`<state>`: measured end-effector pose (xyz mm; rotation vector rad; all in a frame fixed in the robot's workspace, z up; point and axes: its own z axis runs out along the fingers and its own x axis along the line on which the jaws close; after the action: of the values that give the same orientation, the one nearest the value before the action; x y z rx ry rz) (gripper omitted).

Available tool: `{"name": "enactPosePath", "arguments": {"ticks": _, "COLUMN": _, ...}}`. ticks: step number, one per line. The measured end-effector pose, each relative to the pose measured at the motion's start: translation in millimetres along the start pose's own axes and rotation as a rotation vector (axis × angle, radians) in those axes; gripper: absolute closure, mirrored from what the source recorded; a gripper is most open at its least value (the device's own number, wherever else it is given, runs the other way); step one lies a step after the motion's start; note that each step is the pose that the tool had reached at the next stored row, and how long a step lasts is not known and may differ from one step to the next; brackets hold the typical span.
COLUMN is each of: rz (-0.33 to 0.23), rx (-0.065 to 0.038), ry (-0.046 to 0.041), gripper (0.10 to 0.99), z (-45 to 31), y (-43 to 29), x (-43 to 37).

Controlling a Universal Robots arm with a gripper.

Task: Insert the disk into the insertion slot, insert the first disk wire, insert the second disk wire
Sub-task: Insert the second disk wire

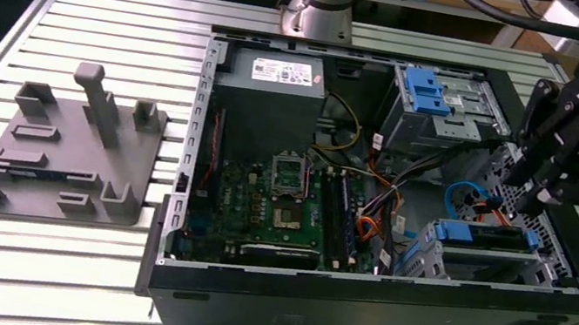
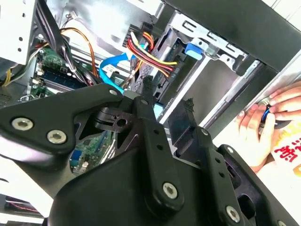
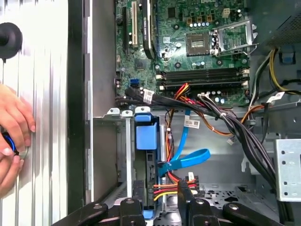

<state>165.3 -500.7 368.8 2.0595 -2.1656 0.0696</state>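
The disk (image 1: 480,237), grey in its blue carrier (image 3: 146,136), sits inside the insertion slot (image 1: 490,265), a silver cage at the case's near corner on the exterior view's right. A flat blue wire (image 3: 186,160) loops toward the disk's end. A red, yellow and black wire bundle (image 3: 175,186) reaches the same end; I cannot tell whether either is plugged in. My gripper (image 1: 531,198) hovers just above the cage, fingers (image 3: 138,202) apart, straddling the disk's end and the bundle without closing on them. In the second wrist view the gripper (image 2: 168,92) points at the cage (image 2: 211,61).
The open computer case (image 1: 358,315) holds a motherboard (image 1: 271,204), a power supply (image 1: 274,80) and a second cage with a blue latch (image 1: 437,94). A grey fixture (image 1: 68,152) lies on the slatted table. A person's hands (image 3: 11,136) rest just outside the case wall.
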Motion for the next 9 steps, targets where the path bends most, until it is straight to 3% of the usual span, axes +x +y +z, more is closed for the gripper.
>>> {"name": "enactPosePath", "arguments": {"ticks": 4, "rz": -0.008, "rx": 0.001, "ry": 0.0032, "gripper": 0.671, "z": -0.2, "y": 1.7, "x": -2.1}}
{"name": "enactPosePath", "arguments": {"ticks": 9, "rz": -0.055, "rx": 0.008, "ry": 0.0073, "gripper": 0.671, "z": 0.1, "y": 4.3, "x": -2.3}}
